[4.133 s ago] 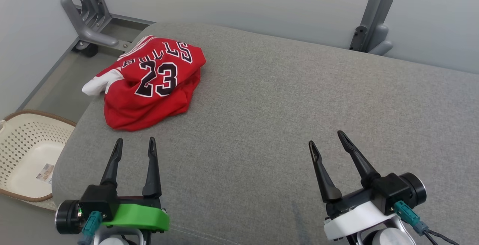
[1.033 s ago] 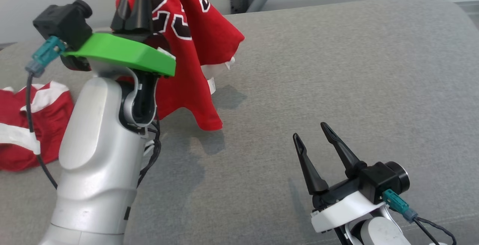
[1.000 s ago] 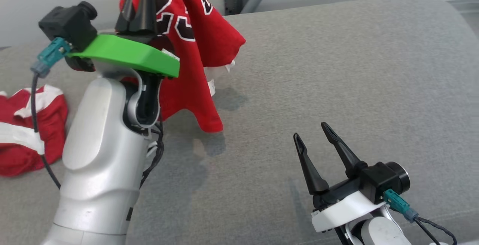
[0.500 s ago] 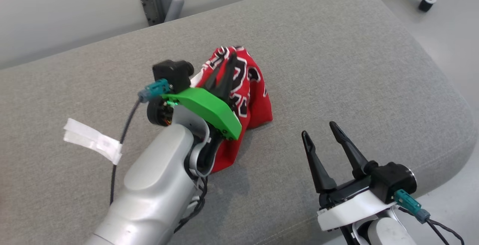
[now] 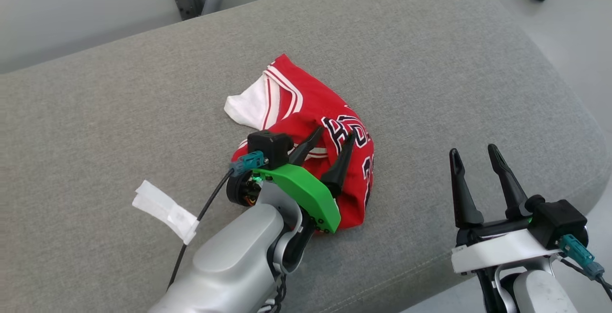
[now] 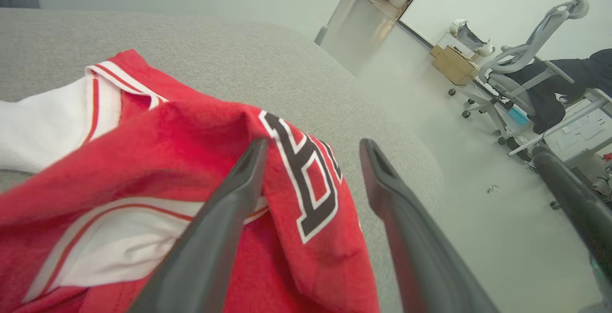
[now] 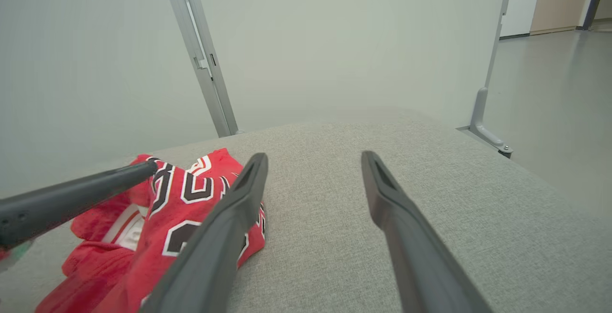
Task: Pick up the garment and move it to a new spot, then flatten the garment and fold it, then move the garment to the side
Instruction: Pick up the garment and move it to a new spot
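On the grey padded table (image 5: pixel 119 112), the left tool (image 5: pixel 335 134) has its fingers spread, gripping nothing, over the crumpled red garment (image 5: pixel 296 107) lying mid-table, while the right tool (image 5: pixel 473 150), likewise spread and empty, hovers near the right edge.

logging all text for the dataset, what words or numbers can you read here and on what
"B", or what looks like it: a black white-edged letter on the red jersey, with an "O" or "D" beside it; the rest of the word is unclear.
Black digits on the jersey: crumpled, unreadable.
None seen on the white tape tag.
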Available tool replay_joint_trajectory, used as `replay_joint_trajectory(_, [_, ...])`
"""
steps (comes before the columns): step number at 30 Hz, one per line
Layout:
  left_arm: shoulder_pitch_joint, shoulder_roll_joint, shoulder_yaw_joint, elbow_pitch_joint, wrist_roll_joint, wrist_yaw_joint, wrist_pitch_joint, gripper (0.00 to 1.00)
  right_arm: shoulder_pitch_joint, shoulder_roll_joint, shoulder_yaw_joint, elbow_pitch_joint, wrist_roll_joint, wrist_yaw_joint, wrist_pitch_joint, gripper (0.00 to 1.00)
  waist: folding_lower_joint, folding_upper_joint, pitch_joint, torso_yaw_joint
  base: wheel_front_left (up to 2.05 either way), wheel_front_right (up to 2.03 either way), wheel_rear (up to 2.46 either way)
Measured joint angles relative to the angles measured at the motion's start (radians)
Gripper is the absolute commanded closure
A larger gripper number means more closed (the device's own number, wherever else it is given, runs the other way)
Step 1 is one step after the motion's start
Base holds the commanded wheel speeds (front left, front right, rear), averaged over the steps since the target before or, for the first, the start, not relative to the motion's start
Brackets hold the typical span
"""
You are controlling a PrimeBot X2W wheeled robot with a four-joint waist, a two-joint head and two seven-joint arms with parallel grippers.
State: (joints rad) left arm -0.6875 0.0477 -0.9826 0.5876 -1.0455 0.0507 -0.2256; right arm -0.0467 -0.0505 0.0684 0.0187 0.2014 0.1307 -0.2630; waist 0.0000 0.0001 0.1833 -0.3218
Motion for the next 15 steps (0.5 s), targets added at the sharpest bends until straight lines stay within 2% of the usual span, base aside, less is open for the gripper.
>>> replay_joint_trajectory(4, [0.0, 0.0, 0.045, -0.015, 0.004, 0.002, -0.032, 0.0, 0.0, 0.001, 0.002, -0.011, -0.017, 0.0, 0.0, 0.0, 0.0, -0.0001, -0.02, 0.036, 0.0, 0.0, 0.0])
replay_joint_trajectory(6, [0.003, 0.009, 0.084, -0.026, 0.042, 0.001, -0.032, 0.0, 0.001, 0.001, 0.001, -0.015, -0.021, 0.0, 0.0, 0.0, 0.0, -0.0001, -0.031, 0.057, 0.0, 0.0, 0.0])
replay_joint_trajectory(11, [0.101, 0.059, 0.265, -0.121, 0.165, 0.003, -0.035, 0.0, 0.016, 0.001, 0.002, -0.014, -0.028, 0.0, 0.0, 0.0, 0.0, -0.0001, -0.058, 0.12, 0.0, 0.0, 0.0])
replay_joint_trajectory(15, [0.216, 0.065, 0.399, -0.174, 0.239, -0.01, -0.035, 0.0, 0.029, 0.001, -0.006, -0.01, -0.03, 0.0, 0.0, 0.0, 0.0, -0.0001, -0.081, 0.173, 0.0, 0.0, 0.0])
